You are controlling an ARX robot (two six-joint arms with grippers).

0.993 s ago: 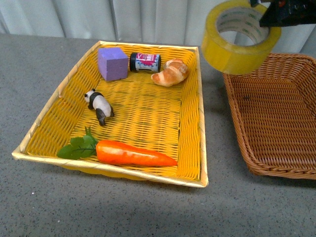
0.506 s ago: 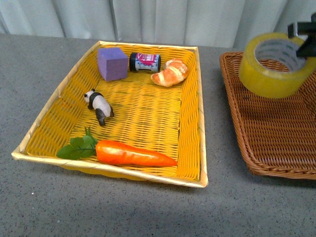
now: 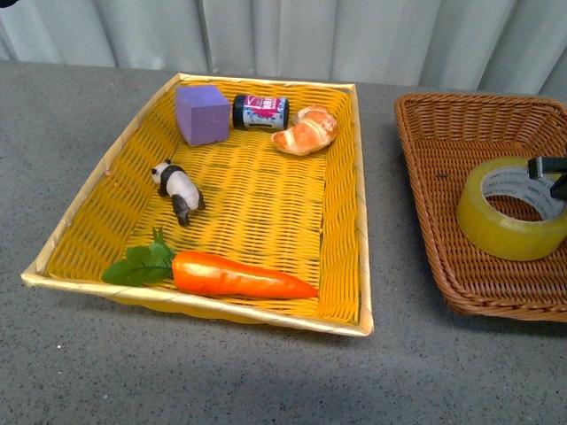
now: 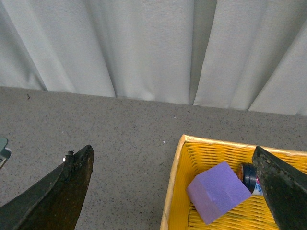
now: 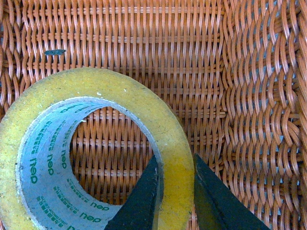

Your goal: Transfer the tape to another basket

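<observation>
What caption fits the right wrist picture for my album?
Right gripper pinching the yellow packing tape roll inside the brown wicker basket.

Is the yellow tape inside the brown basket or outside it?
Inside. The tape lies flat within the walls of the brown basket, with weave showing through its hole. The right claw grips its rim.

On grey table (image 3: pixel 266 381), yellow basket (image 3: pixel 266 221) beside brown basket (image 3: pixel 443 177)

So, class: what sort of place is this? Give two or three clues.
Probably a staged robot test bench: a grey table before a plain curtain, toy carrot and panda in a yellow basket, the right gripper holding tape in a brown basket.
</observation>
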